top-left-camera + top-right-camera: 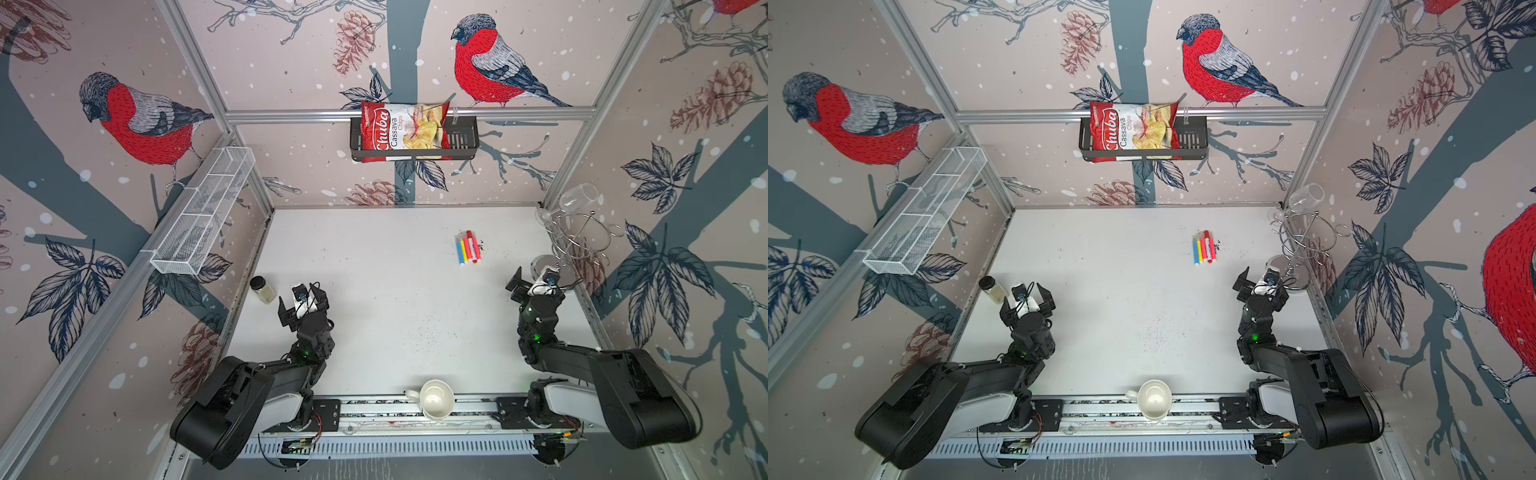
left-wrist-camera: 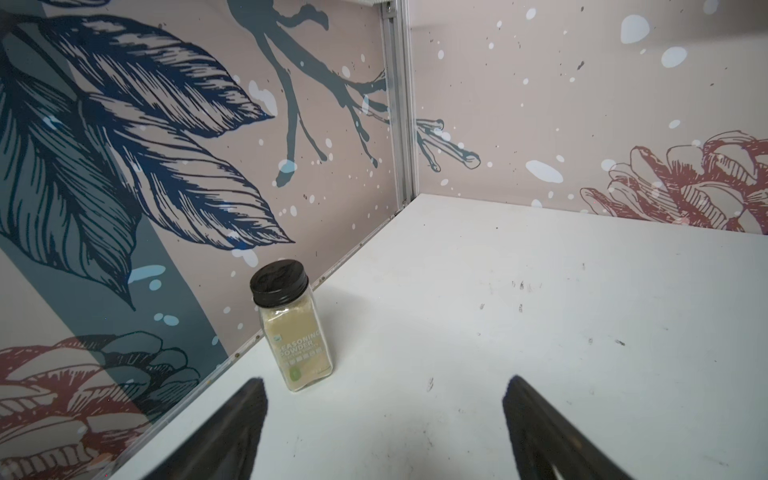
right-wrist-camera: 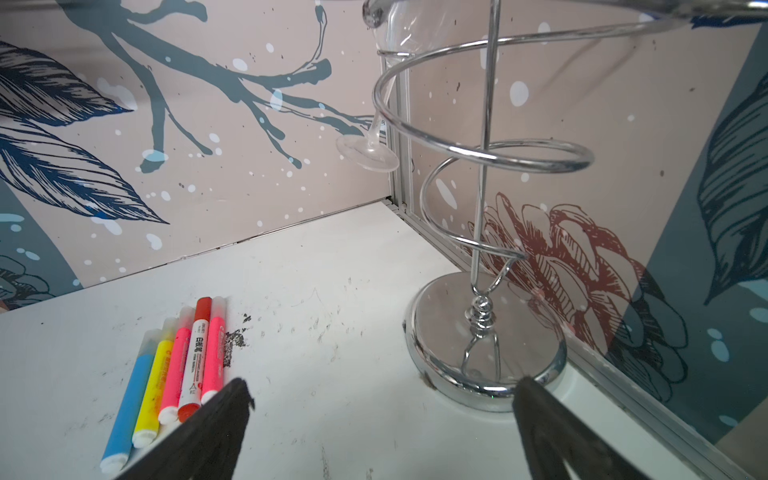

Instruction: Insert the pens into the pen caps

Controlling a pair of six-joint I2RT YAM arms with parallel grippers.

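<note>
Several pens (image 1: pixel 468 248) (image 1: pixel 1204 248) lie side by side at the back right of the white table. In the right wrist view the pens (image 3: pixel 174 370) are blue, yellow, pink, white-bodied and pink. Pen caps sit on their far ends: a red cap (image 3: pixel 203 308) on the white one, translucent caps (image 3: pixel 150 341) on the others. My right gripper (image 1: pixel 536 279) (image 1: pixel 1262 281) (image 3: pixel 384 382) is open, well above the table to the right of them, beside the base of the glass rack. My left gripper (image 1: pixel 301 300) (image 1: pixel 1025 300) (image 2: pixel 385 381) is open and empty at the left.
A seasoning jar (image 2: pixel 291 328) (image 1: pixel 262 289) stands by the left wall, close ahead of my left gripper. A chrome wire glass rack (image 3: pixel 440 299) (image 1: pixel 582 241) holding a wine glass (image 1: pixel 577 197) fills the back right corner. A white cup (image 1: pixel 435 400) lies at the front edge.
</note>
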